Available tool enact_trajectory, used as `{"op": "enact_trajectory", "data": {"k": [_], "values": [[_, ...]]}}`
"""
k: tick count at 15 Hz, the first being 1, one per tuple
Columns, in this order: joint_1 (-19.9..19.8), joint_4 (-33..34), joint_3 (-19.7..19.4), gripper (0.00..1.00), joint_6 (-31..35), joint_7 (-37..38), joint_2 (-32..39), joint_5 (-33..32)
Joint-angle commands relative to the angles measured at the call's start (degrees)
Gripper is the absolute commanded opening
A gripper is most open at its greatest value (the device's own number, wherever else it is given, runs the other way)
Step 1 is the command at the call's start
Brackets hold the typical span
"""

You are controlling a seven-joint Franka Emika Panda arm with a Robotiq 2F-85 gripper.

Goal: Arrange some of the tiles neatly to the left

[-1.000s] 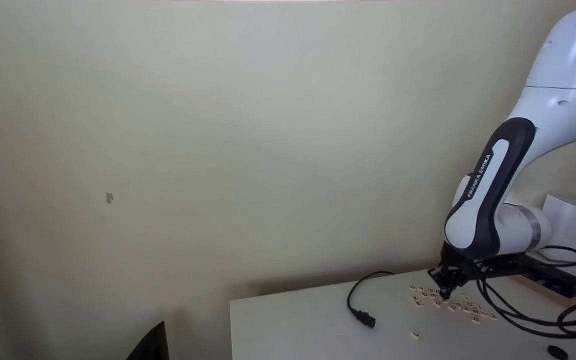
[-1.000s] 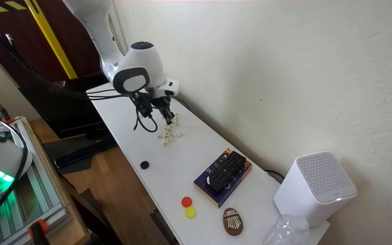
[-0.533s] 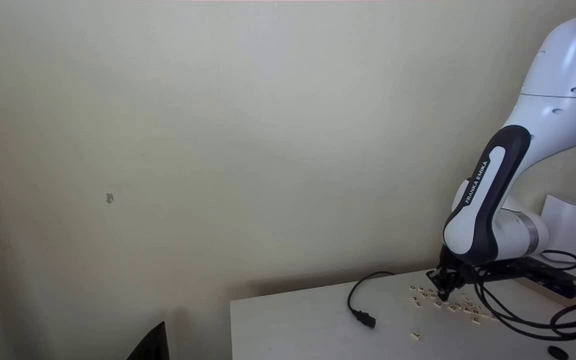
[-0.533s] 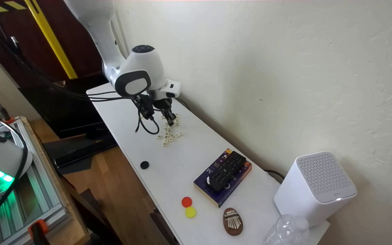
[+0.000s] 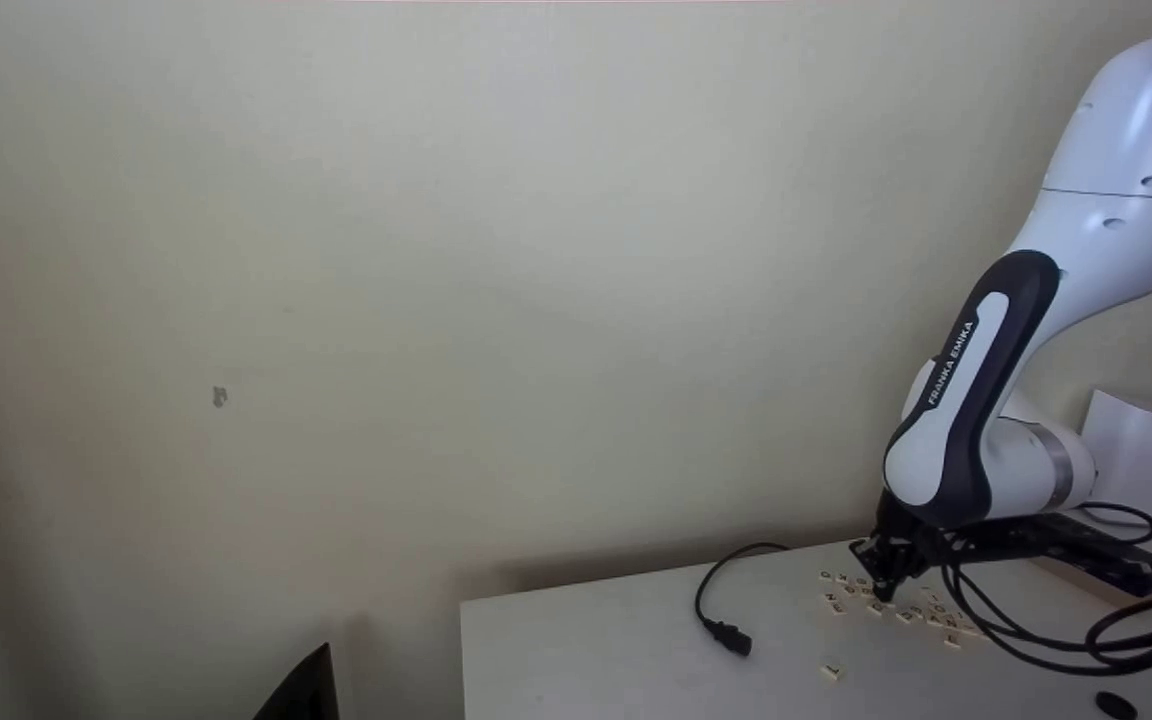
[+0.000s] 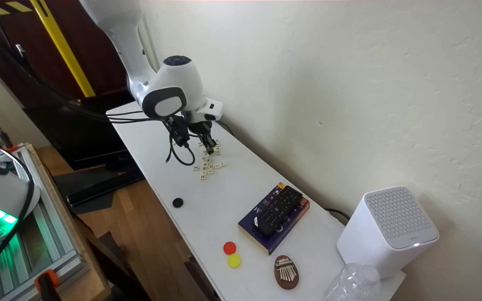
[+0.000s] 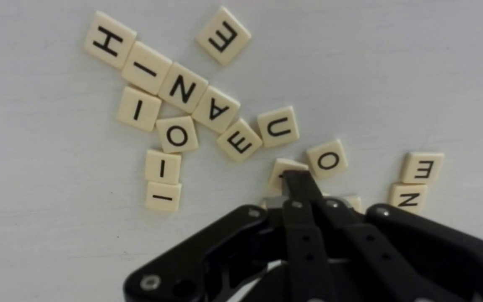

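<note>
- In the wrist view we see the gripper (image 7: pixel 303 182) closed, its tips together over a tile (image 7: pixel 279 170) whose letter they partly hide; whether they touch it, we cannot tell.
- Around the gripper in that view, we count many cream tiles (image 7: pixel 216 110) lying letter-up on the white table (image 7: pixel 48 167): up and left of it, a slanting row of H, I, N and A; between that row and its tips, an E and a U; just beside the tips, an O; left of it, three I's and another O; right of it, an E touching an N.
- In an exterior view we find the gripper with its tips down among the tiles. Left of it lies a black cable (image 5: pixel 728 636); toward the camera from it, a lone tile (image 5: pixel 832 672), apart from the rest; toward the camera and right, a black disc (image 5: pixel 1116 705).
- In an exterior view we see, well apart from the gripper on its camera side, a book (image 6: pixel 262 207) with a black remote (image 6: pixel 278 213) on top, a red disc (image 6: pixel 229 248) just beside a yellow disc (image 6: pixel 234 261), and, farther from it, a white box (image 6: pixel 391 238).
</note>
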Motion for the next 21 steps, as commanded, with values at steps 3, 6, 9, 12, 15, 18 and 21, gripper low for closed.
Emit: {"op": "enact_trajectory", "data": {"k": [3, 6, 9, 12, 15, 18, 21], "values": [[-0.3, -0.2, 1.0, 0.0, -5.2, 3.1, 0.0, 2.1], [0.6, -0.7, 0.1, 0.0, -9.2, 5.7, -0.9, 3.9], [1.9, -0.7, -0.8, 0.0, -13.3, 9.5, -1.6, 6.4], [2.8, -0.1, -0.9, 0.0, -16.0, 13.5, -1.7, 9.2], [3.6, 0.8, -0.7, 0.0, -18.6, 17.0, -1.6, 11.6], [4.7, 1.3, -0.7, 0.0, -20.4, 20.1, -1.7, 13.3], [5.7, 1.9, -0.5, 0.0, -22.1, 23.4, -1.5, 15.1]]}}
